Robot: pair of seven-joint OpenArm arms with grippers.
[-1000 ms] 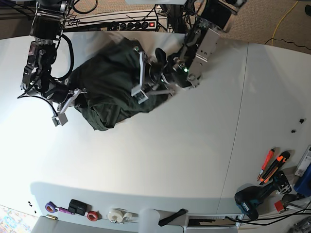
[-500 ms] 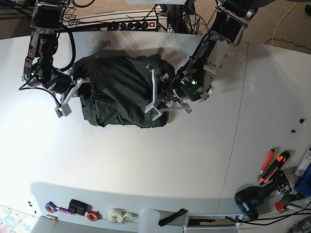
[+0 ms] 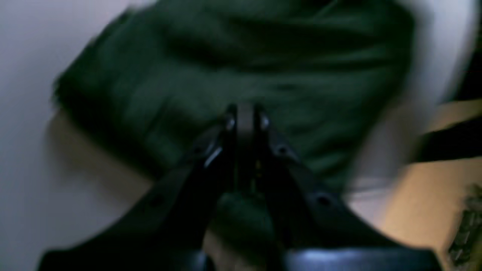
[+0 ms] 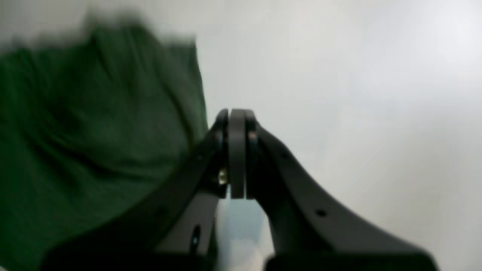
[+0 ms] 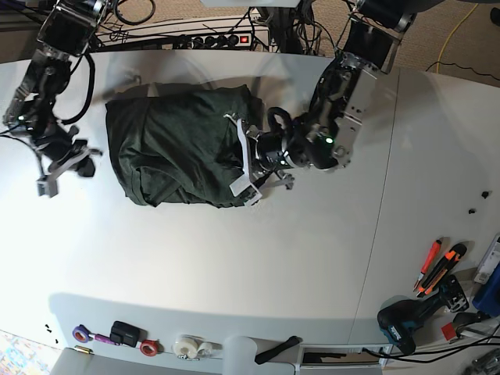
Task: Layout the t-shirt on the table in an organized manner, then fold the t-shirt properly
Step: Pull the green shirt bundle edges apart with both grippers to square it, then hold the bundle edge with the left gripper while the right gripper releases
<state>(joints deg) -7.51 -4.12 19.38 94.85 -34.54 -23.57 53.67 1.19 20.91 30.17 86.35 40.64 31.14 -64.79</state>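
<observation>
I see the table (image 5: 234,266) filling most of the base view, white, with a thin dark seam running down its right part. The t-shirt (image 5: 176,152) lies on it toward the far side, a dark green bunched heap with folds across it, not spread flat.

My left arm reaches in from the far edge on the base view's right. The left gripper (image 5: 241,160) sits at the shirt's right edge; in the left wrist view (image 3: 244,116) its fingers are pressed together over green cloth, but the blur keeps me from telling whether any fabric is pinched between them. My right arm hangs on the base view's left. The right gripper (image 5: 48,181) is off the shirt's left edge, over bare table, and in the right wrist view (image 4: 236,124) the fingers are closed on each other with nothing between them, the shirt just beside them to the left.

Along the near edge I see rolls of tape (image 5: 191,346), and at the right a dark power drill (image 5: 406,324) and orange-handled cutters (image 5: 439,269).
</observation>
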